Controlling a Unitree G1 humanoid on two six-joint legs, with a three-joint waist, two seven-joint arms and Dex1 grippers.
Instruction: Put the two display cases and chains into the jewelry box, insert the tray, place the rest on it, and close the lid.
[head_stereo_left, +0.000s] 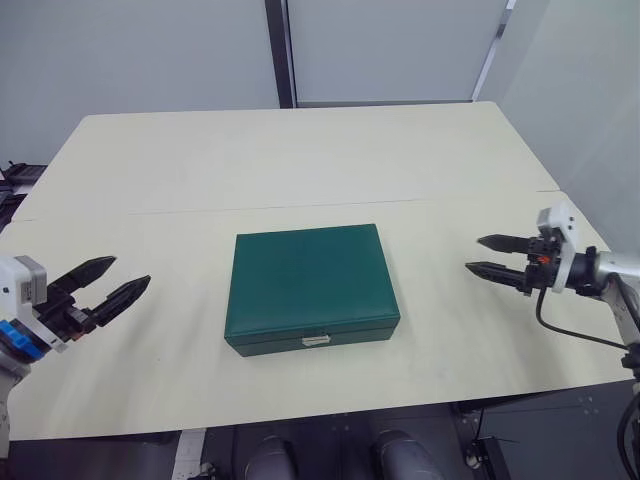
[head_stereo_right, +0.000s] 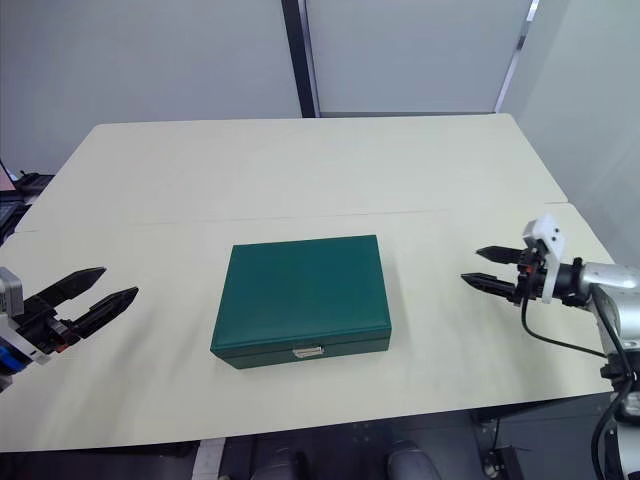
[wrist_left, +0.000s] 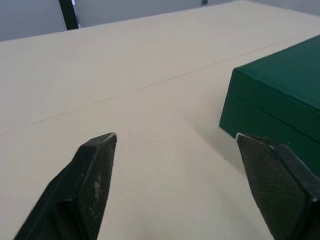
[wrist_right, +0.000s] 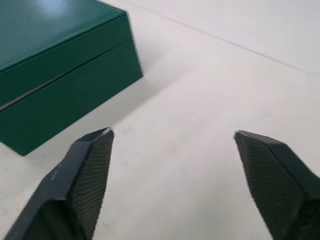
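The dark green jewelry box (head_stereo_left: 310, 287) sits shut in the middle of the table, its lid (head_stereo_left: 308, 275) down flat and a small metal clasp (head_stereo_left: 316, 341) on the front wall. The display cases, chains and tray are out of view. My left gripper (head_stereo_left: 115, 279) hovers open over the table to the left of the box, fingers pointing at it. My right gripper (head_stereo_left: 482, 254) hovers open to the right of the box, also pointing at it. Both are empty and apart from the box. The box's corner appears as a green block (wrist_left: 280, 105) in the left wrist view and as a green block (wrist_right: 55, 65) in the right wrist view.
The cream table (head_stereo_left: 300, 160) has a seam running across it behind the box. Grey wall panels (head_stereo_left: 140, 50) stand behind the far edge. A black cable (head_stereo_left: 575, 335) hangs from my right wrist near the table's right edge.
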